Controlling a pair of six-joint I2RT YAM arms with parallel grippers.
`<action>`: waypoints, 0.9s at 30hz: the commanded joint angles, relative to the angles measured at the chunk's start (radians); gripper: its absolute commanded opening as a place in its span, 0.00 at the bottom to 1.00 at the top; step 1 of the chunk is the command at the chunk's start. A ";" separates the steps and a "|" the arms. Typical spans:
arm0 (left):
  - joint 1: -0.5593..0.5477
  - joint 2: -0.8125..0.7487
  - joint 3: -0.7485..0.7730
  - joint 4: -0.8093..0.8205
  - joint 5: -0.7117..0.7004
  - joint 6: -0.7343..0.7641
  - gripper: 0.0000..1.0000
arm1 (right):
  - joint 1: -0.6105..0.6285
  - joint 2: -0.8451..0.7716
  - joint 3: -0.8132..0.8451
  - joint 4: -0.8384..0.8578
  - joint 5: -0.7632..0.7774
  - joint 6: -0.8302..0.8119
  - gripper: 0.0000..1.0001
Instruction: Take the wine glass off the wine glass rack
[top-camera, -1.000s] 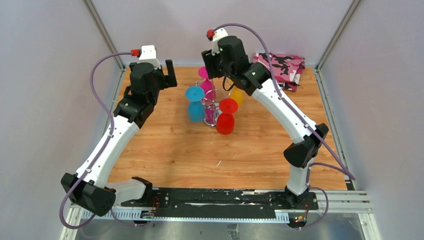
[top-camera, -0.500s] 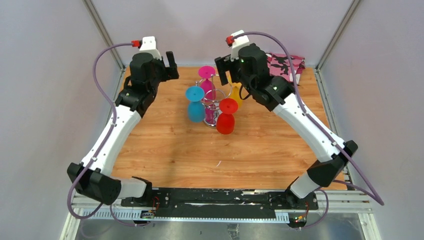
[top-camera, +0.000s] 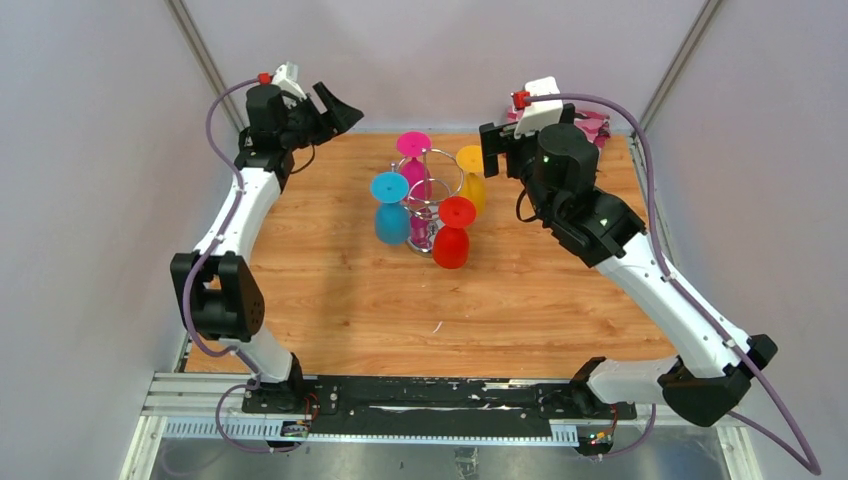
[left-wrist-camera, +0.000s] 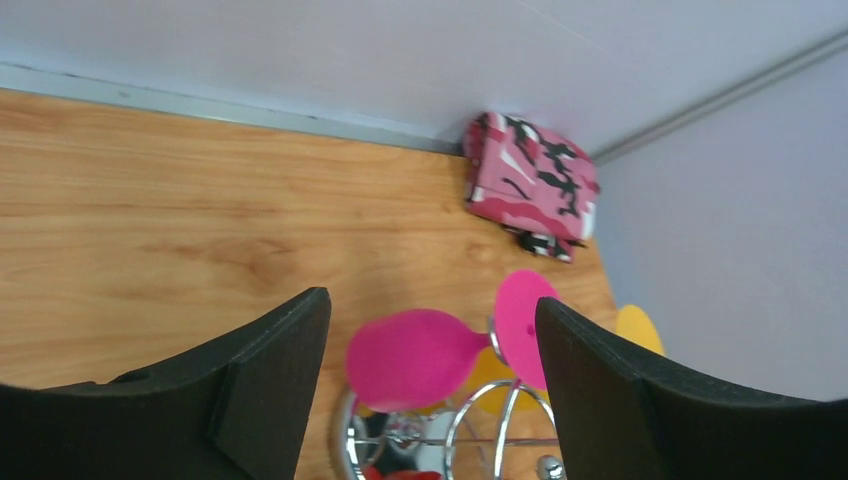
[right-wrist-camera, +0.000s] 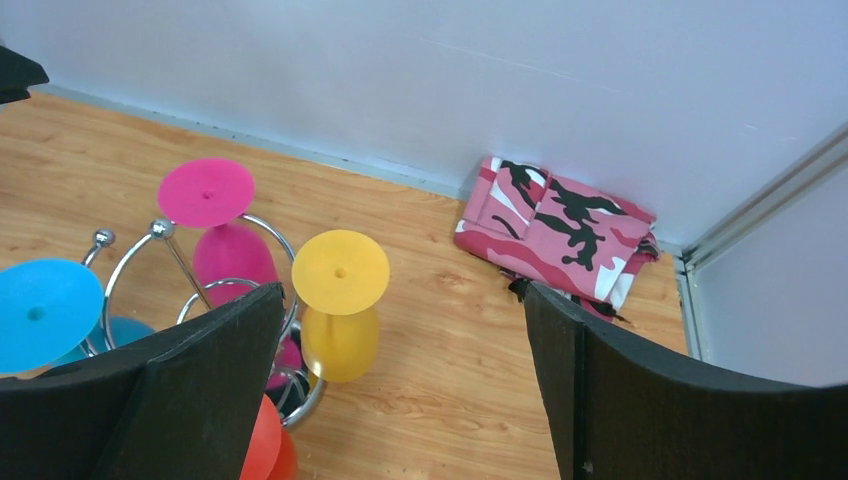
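The wine glass rack (top-camera: 429, 206) stands on the wooden table (top-camera: 330, 300), a little far of the middle and between the 2 arms. 4 glasses hang on it upside down, feet up. The pink wine glass (top-camera: 413, 160) is on the far side and the yellow wine glass (top-camera: 472, 178) on the right. The blue wine glass (top-camera: 389, 208) is on the left and the red wine glass (top-camera: 453, 235) on the near side. Neither gripper touches the rack or any of the 4 glasses.

The right gripper (top-camera: 497, 150) hovers near the yellow wine glass, to its right, with its fingers spread wide and nothing between them. The left gripper (top-camera: 338, 106) is over the far left corner of the table, well apart from the rack. Its fingers are also parted and empty, and its wrist camera looks between them toward the pink wine glass. A folded pink camouflage cloth (right-wrist-camera: 558, 232) lies in the far right corner, just beside the wall.
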 joint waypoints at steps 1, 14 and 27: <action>0.000 0.064 0.033 0.163 0.241 -0.154 0.78 | -0.015 -0.011 -0.042 0.046 0.064 -0.019 0.95; -0.074 0.179 0.052 0.170 0.288 -0.161 0.68 | -0.022 0.018 -0.056 0.065 0.060 -0.008 0.95; -0.132 0.263 0.080 0.170 0.281 -0.157 0.62 | -0.036 0.003 -0.079 0.080 0.055 -0.010 0.94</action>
